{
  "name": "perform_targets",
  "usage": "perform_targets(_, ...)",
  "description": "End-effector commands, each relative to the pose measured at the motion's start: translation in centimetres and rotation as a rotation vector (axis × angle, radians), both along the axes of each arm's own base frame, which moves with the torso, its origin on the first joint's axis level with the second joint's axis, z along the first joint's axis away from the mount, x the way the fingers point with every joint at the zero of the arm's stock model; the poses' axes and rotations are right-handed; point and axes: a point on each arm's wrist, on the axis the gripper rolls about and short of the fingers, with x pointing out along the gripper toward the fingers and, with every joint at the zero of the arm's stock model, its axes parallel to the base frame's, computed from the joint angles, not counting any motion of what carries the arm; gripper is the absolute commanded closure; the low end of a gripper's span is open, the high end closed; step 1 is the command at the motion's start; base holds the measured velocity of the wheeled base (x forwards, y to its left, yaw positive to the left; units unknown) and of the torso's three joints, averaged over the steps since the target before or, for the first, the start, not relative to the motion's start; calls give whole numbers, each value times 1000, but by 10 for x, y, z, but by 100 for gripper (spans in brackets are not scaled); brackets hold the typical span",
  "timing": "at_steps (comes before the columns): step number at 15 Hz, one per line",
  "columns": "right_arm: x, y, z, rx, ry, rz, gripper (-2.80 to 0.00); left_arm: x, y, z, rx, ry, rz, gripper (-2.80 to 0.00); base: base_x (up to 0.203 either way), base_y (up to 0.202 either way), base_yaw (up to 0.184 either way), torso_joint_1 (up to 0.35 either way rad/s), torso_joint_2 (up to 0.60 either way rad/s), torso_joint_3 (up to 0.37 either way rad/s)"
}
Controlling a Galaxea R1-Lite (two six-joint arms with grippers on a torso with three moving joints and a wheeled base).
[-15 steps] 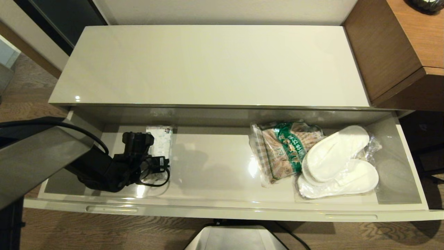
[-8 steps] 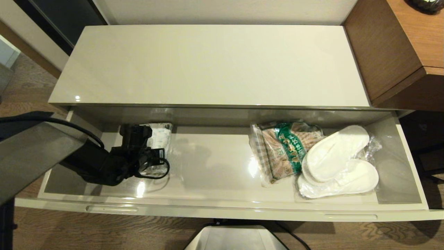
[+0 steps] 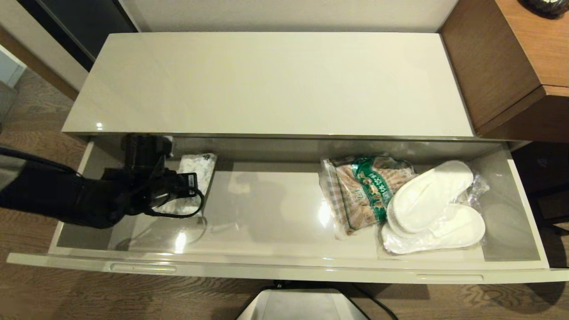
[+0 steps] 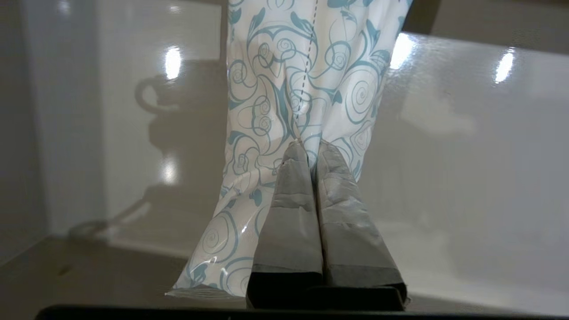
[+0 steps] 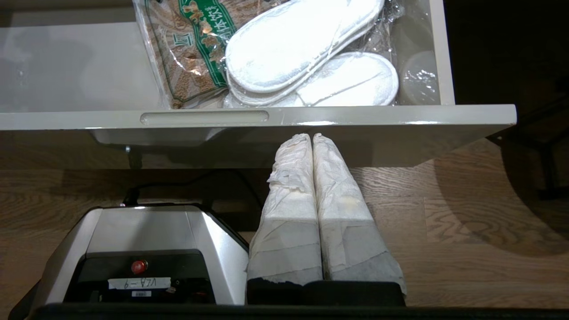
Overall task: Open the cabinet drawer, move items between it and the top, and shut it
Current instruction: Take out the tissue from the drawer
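The cream cabinet's wide drawer [image 3: 284,269] stands pulled out below the bare top [image 3: 266,84]. At the drawer's left end my left arm [image 3: 133,186] reaches in. My left gripper [image 4: 310,144] is shut on the white plastic pack with blue print [image 4: 289,89], pinching it near its middle; the pack [image 3: 198,171] slants up off the drawer floor. The plastic-wrapped white slippers [image 3: 433,206] lie at the drawer's right end. My right gripper [image 5: 312,137] is shut on nothing, parked low in front of the drawer face, above the floor.
A green-and-brown snack bag [image 3: 362,191] lies against the slippers [image 5: 302,53]. A brown wood-grain desk unit [image 3: 511,66] adjoins the cabinet on the right. My base [image 5: 142,253] sits on the wooden floor beneath the drawer front.
The left gripper has shut on the pack and risen with it toward the drawer's back left corner, so the pack has tilted up. The right arm has not moved.
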Motion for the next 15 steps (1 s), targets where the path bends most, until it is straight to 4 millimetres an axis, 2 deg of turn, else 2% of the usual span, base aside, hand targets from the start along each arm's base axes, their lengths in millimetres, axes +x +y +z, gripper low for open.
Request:
perform_targets(1,-1,0,-1,0,-12,1,0,-36,5,40,-19,-70,-3,0,0,0,0,0,0,0)
perform_targets(4,-1,0,-1,0,-12,0,0,-63,8,44,-18,-14,-16,0,0,0,0,0,0,0)
perform_targets(6,-1,0,-1,0,-12,0,0,-95,13,61,-28,-37,-24,0,0,0,0,0,0,0)
perform_targets(7,-1,0,-1,0,-12,0,0,-105,15,61,-27,-16,-27,0,0,0,0,0,0,0)
perform_targets(8,-1,0,-1,0,-12,0,0,-111,16,65,-29,-25,-28,0,0,0,0,0,0,0)
perform_targets(11,-1,0,-1,0,-12,0,0,-133,19,103,-38,-69,-35,0,0,0,0,0,0,0)
perform_targets(13,-1,0,-1,0,-12,0,0,-145,20,120,-43,-79,-47,0,0,0,0,0,0,0)
perform_targets(15,-1,0,-1,0,-12,0,0,-146,20,120,-43,-78,-48,0,0,0,0,0,0,0)
